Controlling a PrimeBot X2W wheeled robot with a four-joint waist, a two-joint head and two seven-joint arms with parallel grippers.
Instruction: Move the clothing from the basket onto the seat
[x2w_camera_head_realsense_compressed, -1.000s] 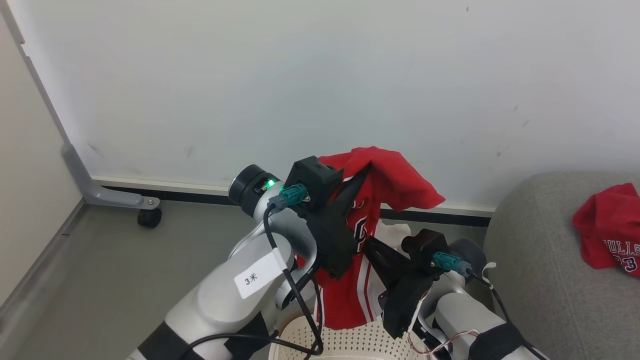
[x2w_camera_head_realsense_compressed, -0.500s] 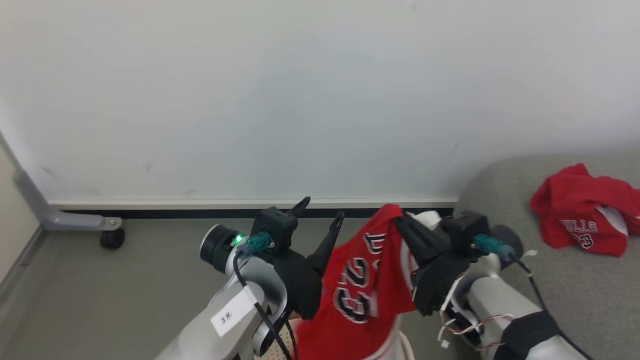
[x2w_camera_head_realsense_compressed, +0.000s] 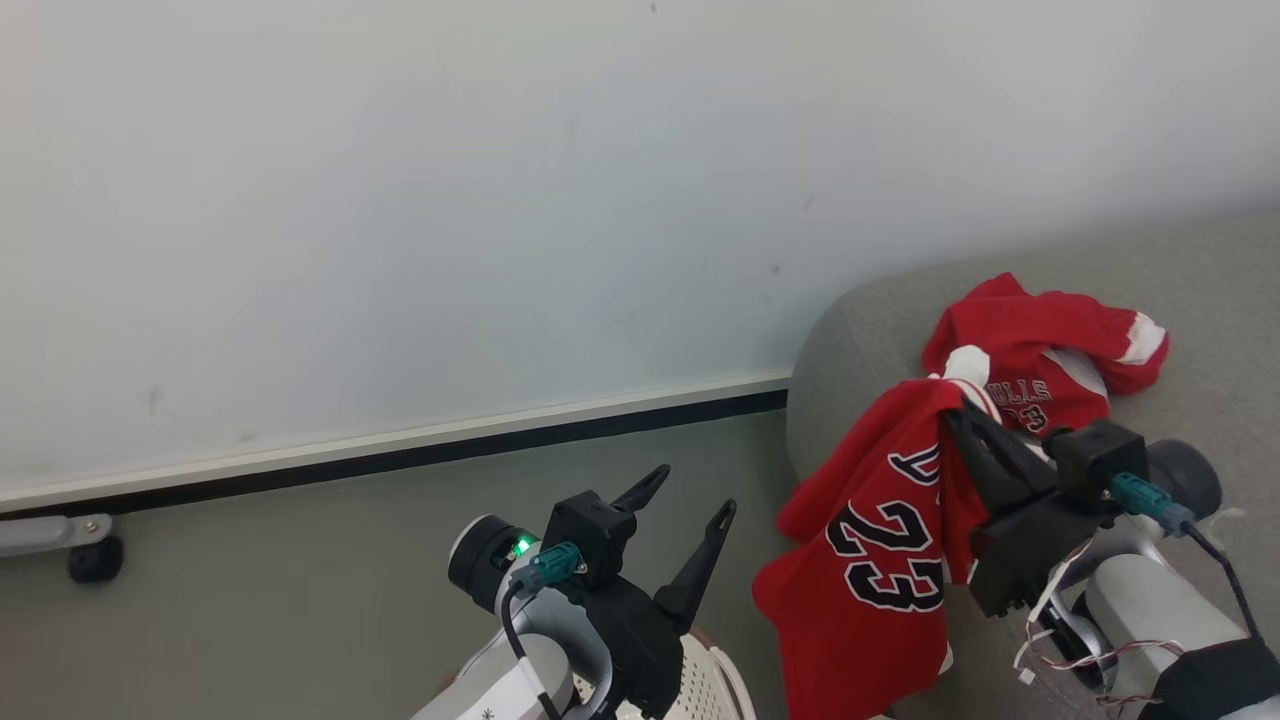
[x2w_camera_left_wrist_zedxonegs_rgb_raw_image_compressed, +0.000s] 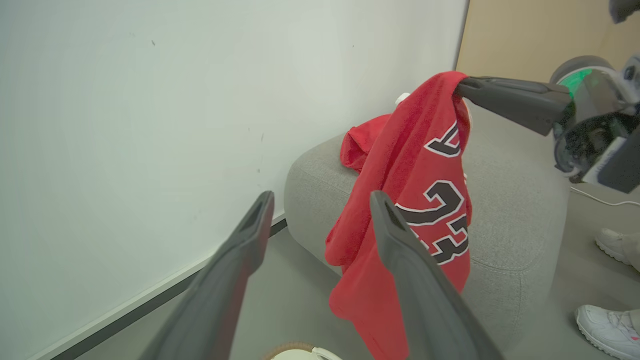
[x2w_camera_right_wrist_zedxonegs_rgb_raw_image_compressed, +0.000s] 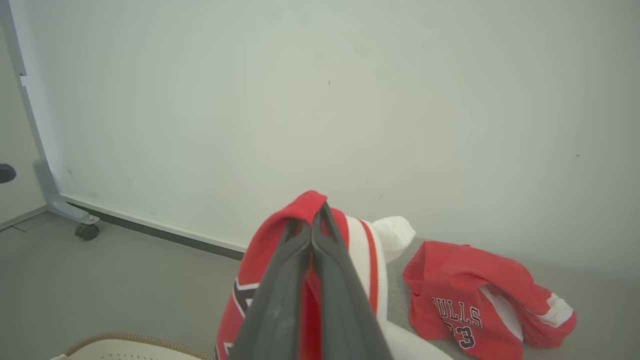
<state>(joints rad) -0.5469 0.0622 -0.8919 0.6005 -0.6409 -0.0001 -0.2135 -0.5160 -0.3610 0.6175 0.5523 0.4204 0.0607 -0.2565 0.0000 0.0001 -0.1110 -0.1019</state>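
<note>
A dark "23" outlined in white shows on the hanging jersey (x2w_camera_head_realsense_compressed: 880, 570). The second jersey (x2w_camera_head_realsense_compressed: 1040, 350), crumpled on the sofa (x2w_camera_head_realsense_compressed: 1210, 290), reads "ULLS" above a number. The right arm (x2w_camera_head_realsense_compressed: 1140, 605) reaches up over the sofa's rounded end, right jaws pinched shut on the hanging jersey's top edge. The left arm (x2w_camera_head_realsense_compressed: 480, 550) angles up above the basket (x2w_camera_head_realsense_compressed: 705, 680), left jaws spread wide and empty.
</note>
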